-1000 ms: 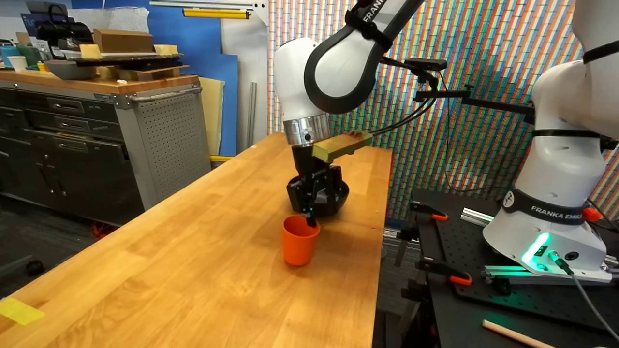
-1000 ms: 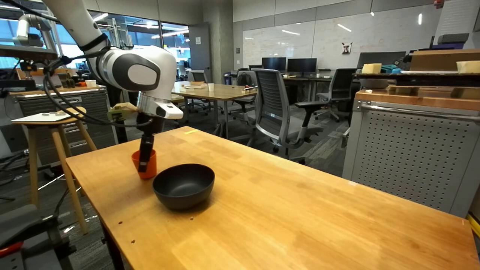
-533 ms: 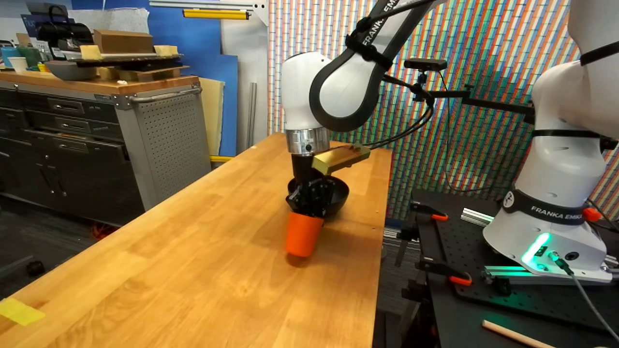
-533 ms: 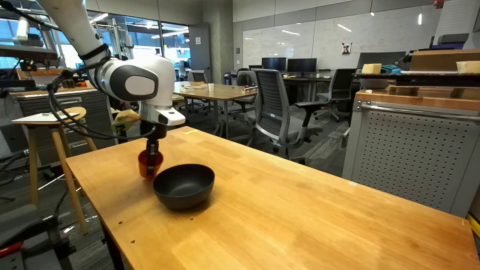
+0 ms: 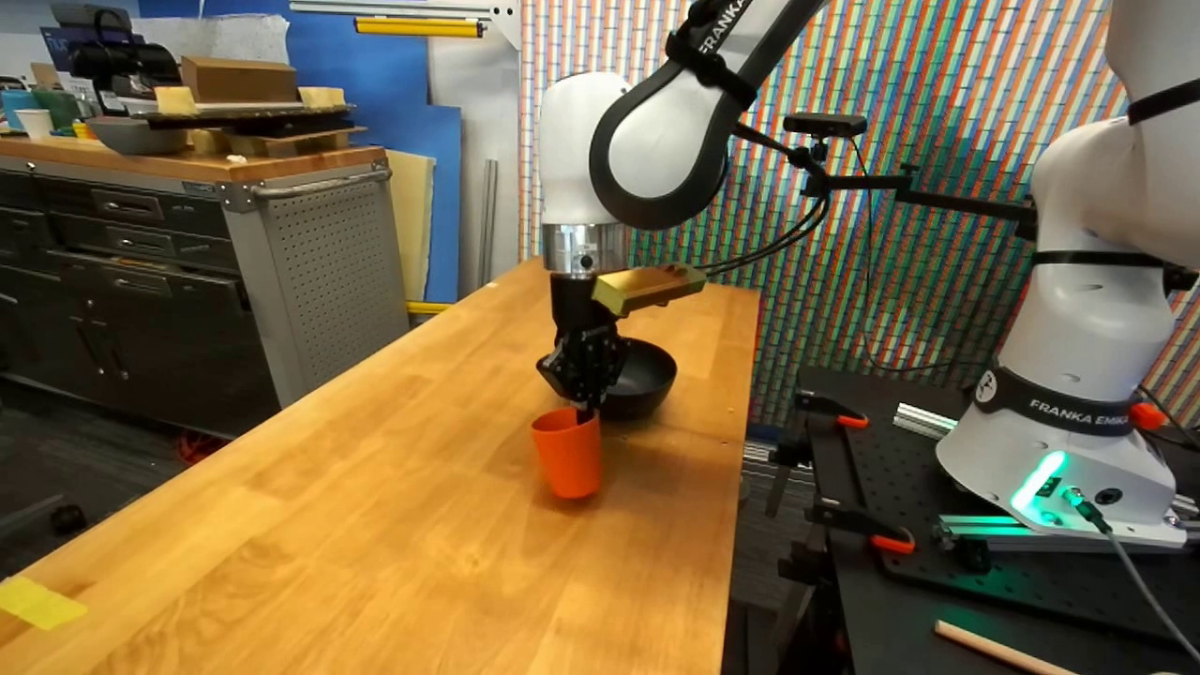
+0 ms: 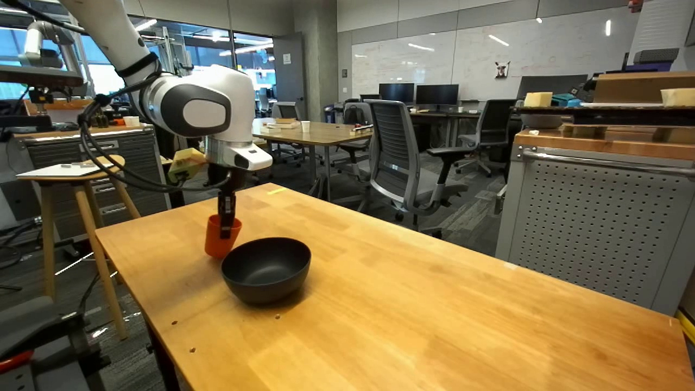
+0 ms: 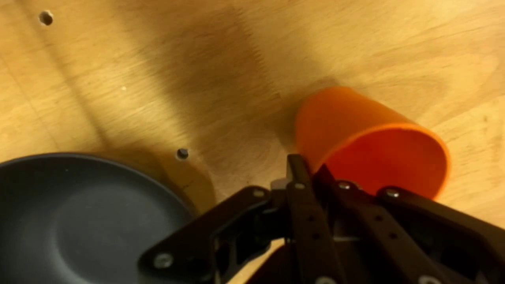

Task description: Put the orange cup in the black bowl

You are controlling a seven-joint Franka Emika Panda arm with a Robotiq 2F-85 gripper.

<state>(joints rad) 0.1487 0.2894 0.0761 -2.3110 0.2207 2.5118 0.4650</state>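
Observation:
The orange cup [image 5: 567, 464] leans to one side above or on the wooden table; whether its base touches the wood is unclear. Its mouth faces up toward the camera in the wrist view, where the cup [image 7: 351, 112] appears right of centre. My gripper [image 7: 310, 165] is shut on the cup's wall, one finger inside the rim and the other outside. In an exterior view the gripper [image 6: 226, 236] points down at the cup's near side. The black bowl [image 6: 266, 277] stands upright beside the cup, with nothing visible inside. Part of the bowl [image 5: 647, 380] is hidden behind the gripper.
The wooden table [image 5: 450, 506] has small screw holes [image 7: 182, 154] between cup and bowl. Its edge drops off close to the cup, on the side of the robot's base [image 5: 1069, 450]. A grey workbench [image 6: 597, 217] and an office chair [image 6: 402, 157] stand beyond the table.
The gripper was open at the cup's rim, dipped lower, and has since shut on the wall and risen. The upright cup now tilts and sits slightly nearer the bowl. The bowl has not moved.

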